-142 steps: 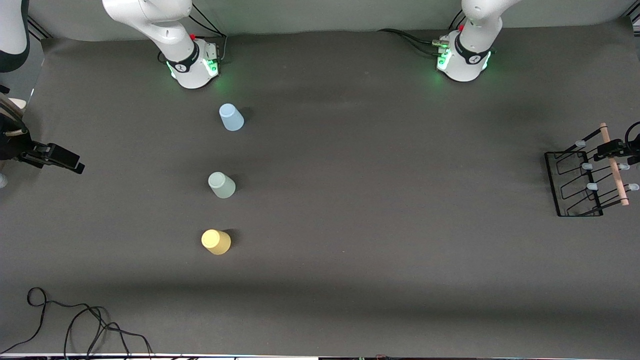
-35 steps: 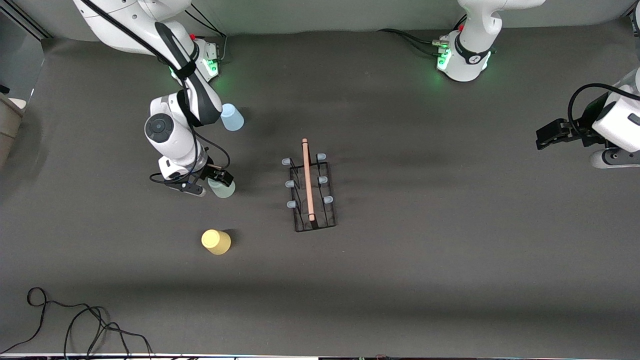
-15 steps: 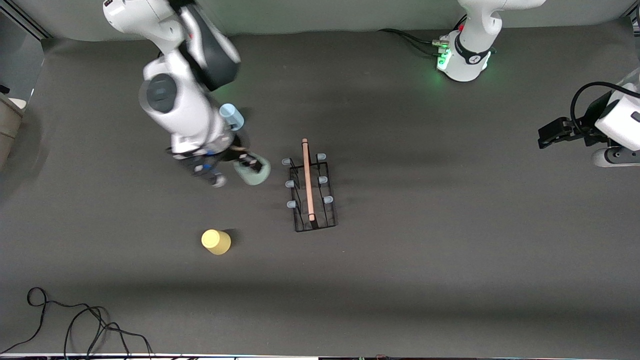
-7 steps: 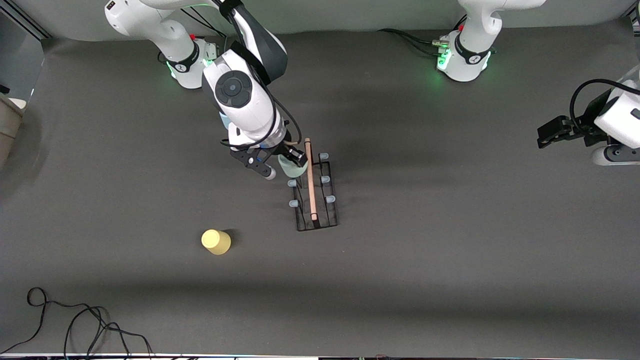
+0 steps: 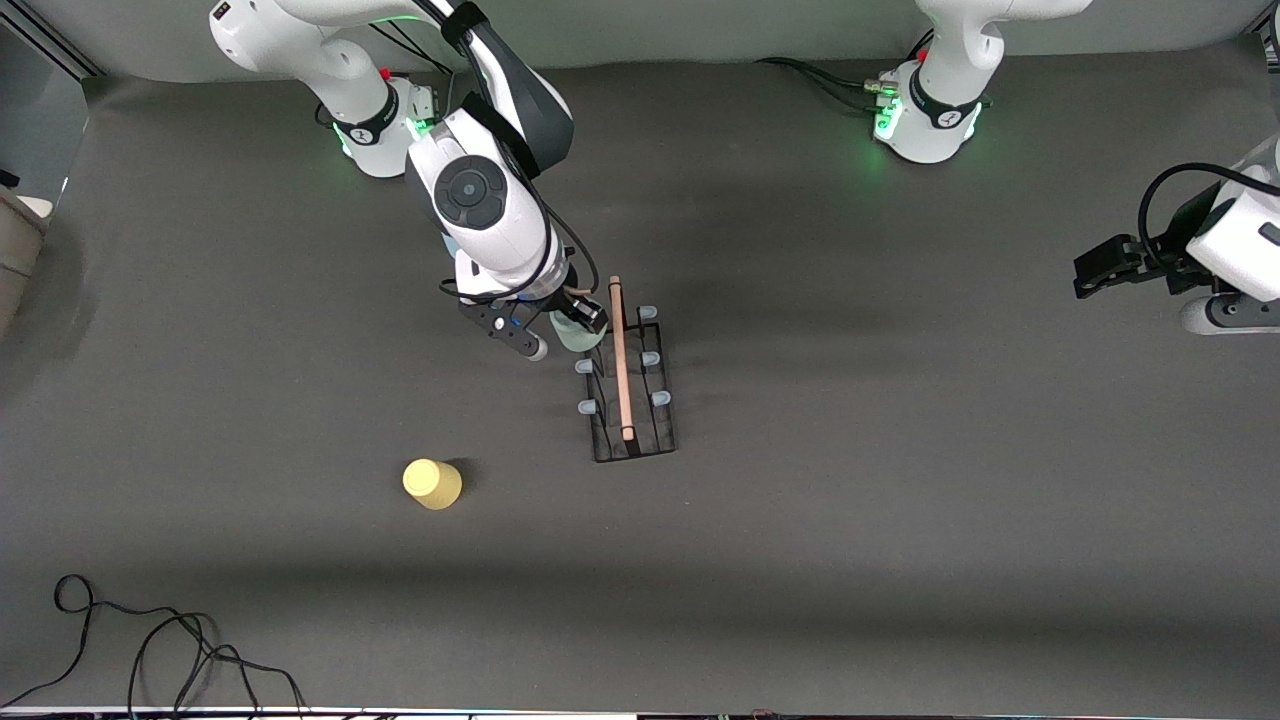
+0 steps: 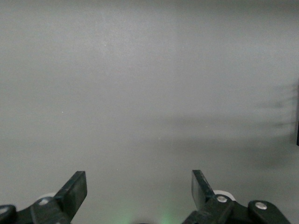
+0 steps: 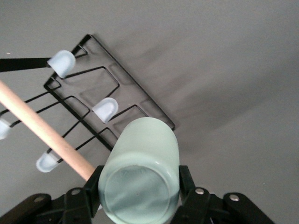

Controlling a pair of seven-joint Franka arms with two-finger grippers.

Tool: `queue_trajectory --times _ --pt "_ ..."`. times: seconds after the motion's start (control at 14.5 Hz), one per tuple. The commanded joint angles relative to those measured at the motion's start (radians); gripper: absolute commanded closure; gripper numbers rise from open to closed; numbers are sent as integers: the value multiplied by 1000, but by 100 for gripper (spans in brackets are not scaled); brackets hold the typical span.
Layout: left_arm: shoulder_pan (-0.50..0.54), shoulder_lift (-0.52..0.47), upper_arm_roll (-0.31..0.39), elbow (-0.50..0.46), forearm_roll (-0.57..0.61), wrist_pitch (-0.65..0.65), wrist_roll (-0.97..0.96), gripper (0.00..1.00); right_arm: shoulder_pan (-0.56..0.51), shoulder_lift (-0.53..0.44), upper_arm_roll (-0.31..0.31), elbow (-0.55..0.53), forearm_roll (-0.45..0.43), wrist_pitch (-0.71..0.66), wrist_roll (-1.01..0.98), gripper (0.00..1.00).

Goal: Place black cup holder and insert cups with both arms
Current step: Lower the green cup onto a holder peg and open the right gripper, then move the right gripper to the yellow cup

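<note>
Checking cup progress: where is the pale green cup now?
The pale green cup is held in the right gripper, over the black cup holder end nearest the robots' bases.

High front camera looks down the whole table (image 5: 800, 560), bases along the top. Right wrist camera peers close past its fingers (image 7: 186, 179) at the rack (image 7: 122, 84), shared with the front view (image 5: 632, 440). Left wrist camera faces blank grey.

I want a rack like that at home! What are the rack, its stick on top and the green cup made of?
The black cup holder looks like thin metal wire, painted black: slim bent rods. Its handle looks like bare light wood, pale and matte. The pale green cup, held in the right claw, looks like smooth plastic with a soft sheen, though I can't be sure.
</note>
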Motion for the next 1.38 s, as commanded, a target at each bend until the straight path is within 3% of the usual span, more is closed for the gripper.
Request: queue_trajectory --times 0.0,0.14,0.21,0.28,0.34,0.76,0.96,1.31 --pt "-5 -1 7 -3 1 1 14 0 17 -10 -5 -45 -1 5 5 100" --pt "-8 1 7 -3 2 6 14 0 17 0 -4 -48 -1 7 5 100" --pt "-7 2 7 -4 1 6 14 0 17 4 -4 -48 -1 7 4 82" --pt "-7 2 7 -4 1 4 14 0 16 7 -4 -47 -1 7 4 31" --pt "-7 2 7 -4 1 4 14 0 16 7 -5 -45 -1 8 4 1" --pt "-7 2 7 -4 -7 3 14 0 -19 -6 -33 37 0 -36 -19 0" --pt "-5 2 7 -4 -7 4 14 0 -102 -6 -62 70 9 -95 -267 0" --pt "-5 4 7 -10 -9 7 14 0 -300 65 -68 116 14 -58 -632 0"
